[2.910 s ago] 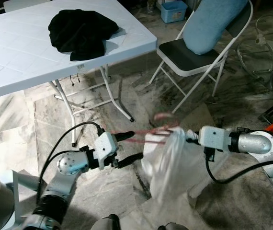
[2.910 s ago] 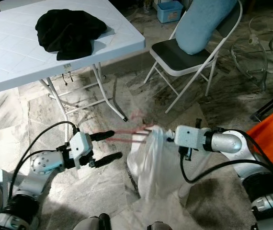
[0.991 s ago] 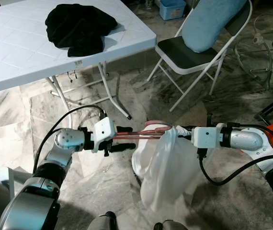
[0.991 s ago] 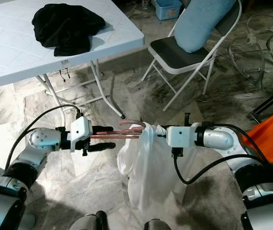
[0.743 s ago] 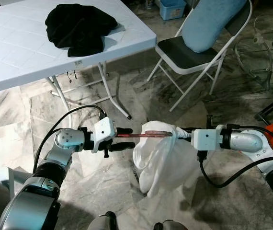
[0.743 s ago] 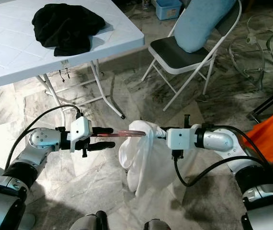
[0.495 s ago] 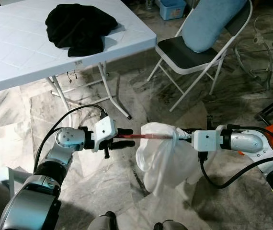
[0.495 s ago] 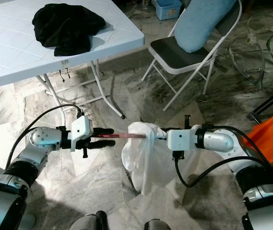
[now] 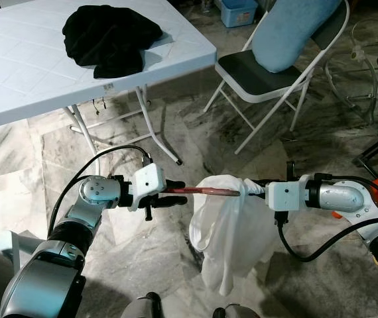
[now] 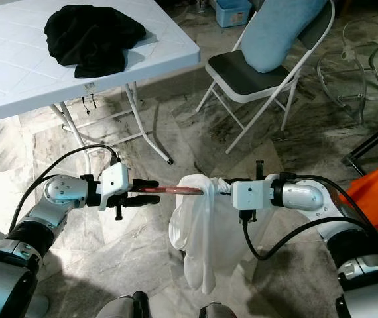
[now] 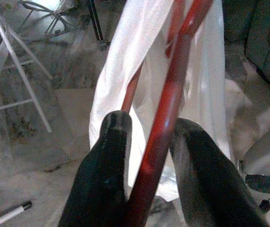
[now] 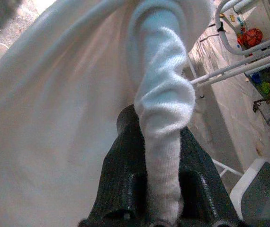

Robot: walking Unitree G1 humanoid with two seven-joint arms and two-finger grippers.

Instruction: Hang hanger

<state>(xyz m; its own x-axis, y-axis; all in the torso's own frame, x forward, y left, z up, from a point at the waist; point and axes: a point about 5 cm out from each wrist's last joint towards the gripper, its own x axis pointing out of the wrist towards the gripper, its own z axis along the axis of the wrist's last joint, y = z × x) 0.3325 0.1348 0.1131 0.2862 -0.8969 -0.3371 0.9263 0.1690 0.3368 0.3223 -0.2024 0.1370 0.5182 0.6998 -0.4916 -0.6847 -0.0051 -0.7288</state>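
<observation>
Left wrist view: left claw (image 11: pixel 147 156) open around red hanger (image 11: pixel 170 104); right wrist view: right claw (image 12: pixel 161 142) pinches white garment (image 12: pixel 54 118).

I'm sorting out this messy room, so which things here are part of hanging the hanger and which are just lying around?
In the job:
red hanger, between the left gripper's open fingers
white garment, pinched by the right gripper

Lying about:
black cloth on the white folding table
folding chair with a blue cushion
blue bin

Both arms reach inward, left hand (image 9: pixel 174 193) open and right hand (image 9: pixel 254 187) apparently clamped, fingertips facing each other.
</observation>
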